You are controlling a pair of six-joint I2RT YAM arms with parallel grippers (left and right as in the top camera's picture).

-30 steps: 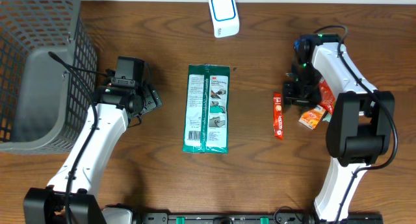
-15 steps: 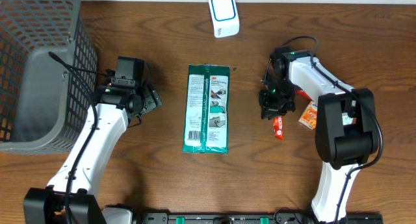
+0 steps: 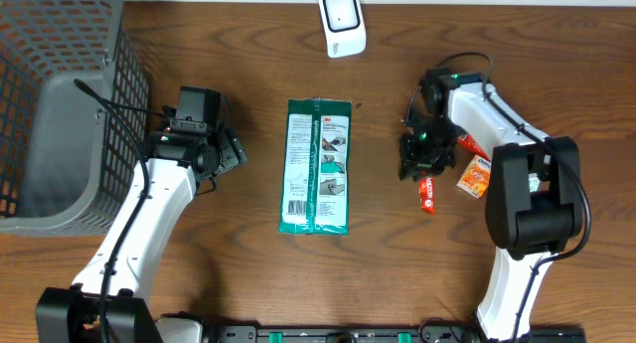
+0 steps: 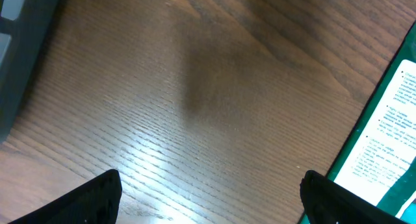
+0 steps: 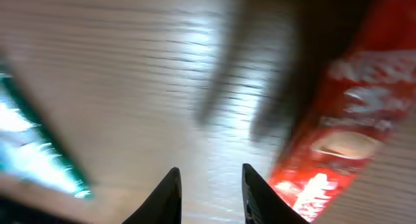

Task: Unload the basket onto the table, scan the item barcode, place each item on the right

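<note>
A white barcode scanner (image 3: 342,23) stands at the table's back edge. A green flat packet (image 3: 318,166) lies mid-table with its white label showing; its edge appears in the left wrist view (image 4: 390,139). A red stick packet (image 3: 427,194) lies right of it, and also shows blurred in the right wrist view (image 5: 338,120). My right gripper (image 3: 418,164) hovers over the stick's upper end. Its jaws (image 5: 210,169) stand narrowly apart over bare wood, just left of the red packet. My left gripper (image 3: 234,154) (image 4: 209,178) is wide open and holds nothing, left of the green packet.
A grey mesh basket (image 3: 60,104) fills the far left corner. An orange snack packet (image 3: 477,174) and another reddish one (image 3: 472,144) lie just right of the right gripper. A blurred green corner (image 5: 39,152) shows left of the right fingers.
The right arm swung left from the orange packets to above the red stick packet, its jaws narrowing then parting slightly. The scanner's face went from blue to grey. The left arm has not moved.
</note>
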